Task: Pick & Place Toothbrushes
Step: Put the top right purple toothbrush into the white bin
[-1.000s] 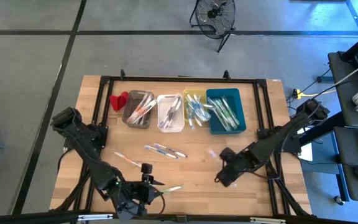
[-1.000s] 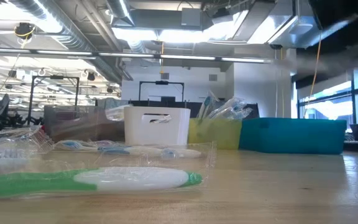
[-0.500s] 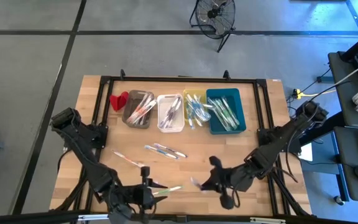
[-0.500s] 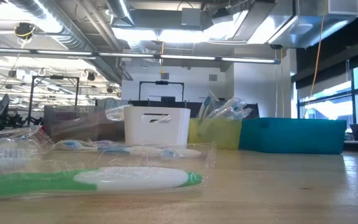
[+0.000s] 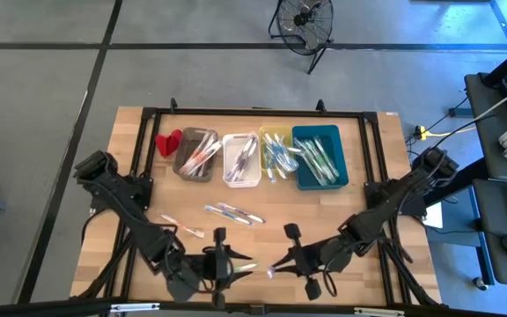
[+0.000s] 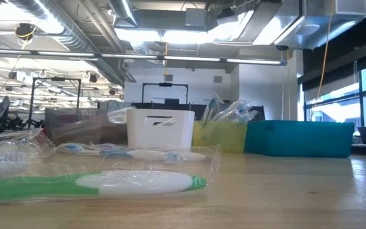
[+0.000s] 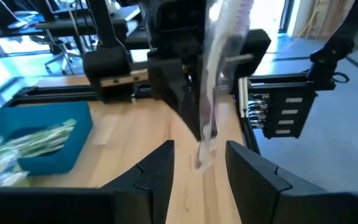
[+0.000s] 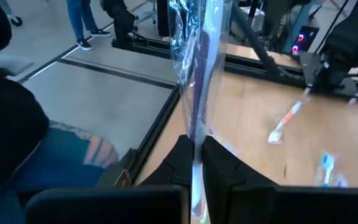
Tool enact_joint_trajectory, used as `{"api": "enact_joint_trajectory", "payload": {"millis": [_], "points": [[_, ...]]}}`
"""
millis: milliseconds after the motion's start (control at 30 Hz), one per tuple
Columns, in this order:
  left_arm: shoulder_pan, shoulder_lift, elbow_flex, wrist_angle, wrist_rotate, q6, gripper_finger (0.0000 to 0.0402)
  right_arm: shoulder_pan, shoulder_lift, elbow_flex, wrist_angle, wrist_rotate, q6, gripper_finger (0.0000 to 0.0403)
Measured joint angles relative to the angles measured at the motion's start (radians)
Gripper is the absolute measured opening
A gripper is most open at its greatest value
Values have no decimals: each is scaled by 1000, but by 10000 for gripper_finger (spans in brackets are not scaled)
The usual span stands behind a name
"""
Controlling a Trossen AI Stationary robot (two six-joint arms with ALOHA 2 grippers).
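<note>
Near the front edge of the pale wooden counter (image 5: pixel 359 150), both dark arms meet in mid-air, claw facing claw.

Item 1: right claw (image 8: pixel 196 163), clamped shut on a clear-wrapped purple-handled toothbrush (image 8: pixel 196 74), held upright across its tips. In the left wrist view the same wrapped toothbrush (image 7: pixel 219 68) stands upright at the right arm's dark tip just ahead of the left fingers.

Item 2: left claw (image 7: pixel 199 163), jaws apart with nothing between them, aimed at the lower end of that toothbrush.

Item 3: loose wrapped toothbrushes (image 5: pixel 233 212) mid-counter; a green-and-white one (image 6: pixel 100 184) lies flat close to the low camera.

Item 4: row of rectangular bins at the far side, grey (image 5: pixel 184 165), white (image 5: pixel 241 180), yellow (image 5: pixel 266 135), teal (image 5: pixel 304 177), each already stocked.

Step judged: hand-over of one toothbrush between arms, or carriage toward a bin. Next move calls for the left claw to close squarely on the free end before the right lets go; the slick wrapper could slip.
</note>
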Motion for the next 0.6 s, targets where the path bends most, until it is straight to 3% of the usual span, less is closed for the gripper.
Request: {"api": "enact_joint_trajectory", "payload": {"millis": [133,600], "points": [[30,0,0,10,56,9,139,-20,13,0,36,0,-33,14],[59,0,0,78,75,103,139,-70,14,0,46,2,-72,14]]}}
